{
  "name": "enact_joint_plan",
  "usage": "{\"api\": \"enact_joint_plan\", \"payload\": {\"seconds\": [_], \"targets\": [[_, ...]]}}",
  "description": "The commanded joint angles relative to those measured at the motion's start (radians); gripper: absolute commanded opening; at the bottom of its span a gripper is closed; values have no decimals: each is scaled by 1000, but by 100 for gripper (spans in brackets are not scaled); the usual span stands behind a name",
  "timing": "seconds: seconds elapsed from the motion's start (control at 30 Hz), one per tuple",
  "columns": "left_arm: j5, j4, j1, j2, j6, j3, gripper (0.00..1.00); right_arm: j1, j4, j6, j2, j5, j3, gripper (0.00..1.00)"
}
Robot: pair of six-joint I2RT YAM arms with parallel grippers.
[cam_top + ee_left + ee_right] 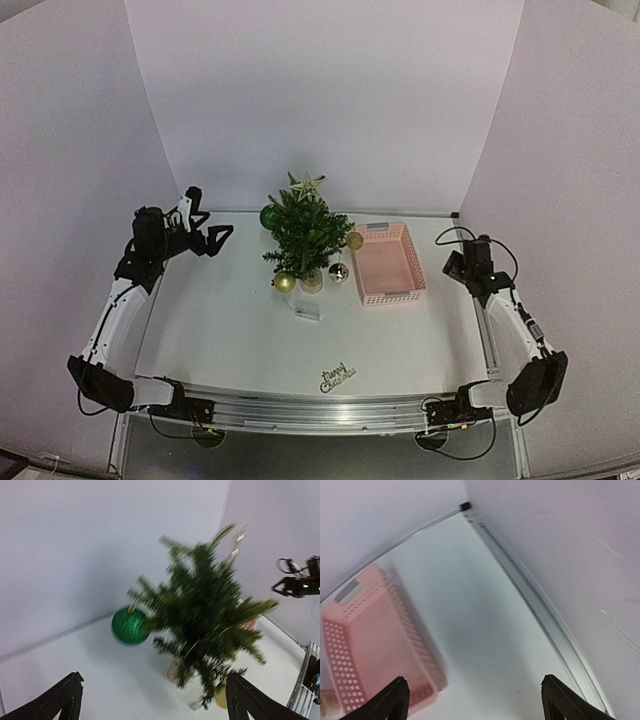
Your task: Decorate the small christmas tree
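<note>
The small christmas tree (pixel 304 234) stands upright at the back middle of the table, with a pale star on top, a green ball (pixel 269 217) on its left, gold balls (pixel 285 282) low down and a silver ball (pixel 339 271). It shows blurred in the left wrist view (pixel 205 610) with the green ball (pixel 129 625). My left gripper (pixel 212 238) is open and empty, well left of the tree. My right gripper (pixel 448 265) is open and empty, right of the pink basket (pixel 387 263), which also shows in the right wrist view (pixel 375 645).
A gold "Merry Christmas" sign (pixel 338 377) lies near the front edge. A small clear piece (pixel 307 311) lies in front of the tree. White walls enclose the table on three sides; a metal rail (pixel 540 610) runs along the right edge.
</note>
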Motion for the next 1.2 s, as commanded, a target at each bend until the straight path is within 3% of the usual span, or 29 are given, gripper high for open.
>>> {"api": "enact_joint_plan", "payload": {"seconds": [0.0, 0.2, 0.37, 0.47, 0.57, 0.77, 0.9, 1.17], "targets": [[-354, 75, 85, -126, -216, -286, 100, -85, -7, 11, -146, 112, -169, 91], [-426, 201, 202, -224, -198, -622, 100, -94, 142, -96, -255, 25, -421, 92], [-294, 329, 262, -288, -93, -827, 100, -94, 249, -94, -360, 19, -575, 92], [-174, 313, 273, -332, 13, -870, 100, -95, 289, -110, -436, -1, -642, 92], [-164, 329, 291, -358, 34, -918, 100, -95, 333, -144, -530, -39, -696, 93], [-307, 534, 322, -421, -86, -1064, 90, -95, 367, -218, -768, -64, -803, 92], [-306, 624, 330, -451, -117, -1125, 88, -95, 385, -223, -901, -50, -865, 92], [-409, 746, 333, -441, -155, -1182, 85, -94, 390, -221, -897, -26, -880, 92]]}}
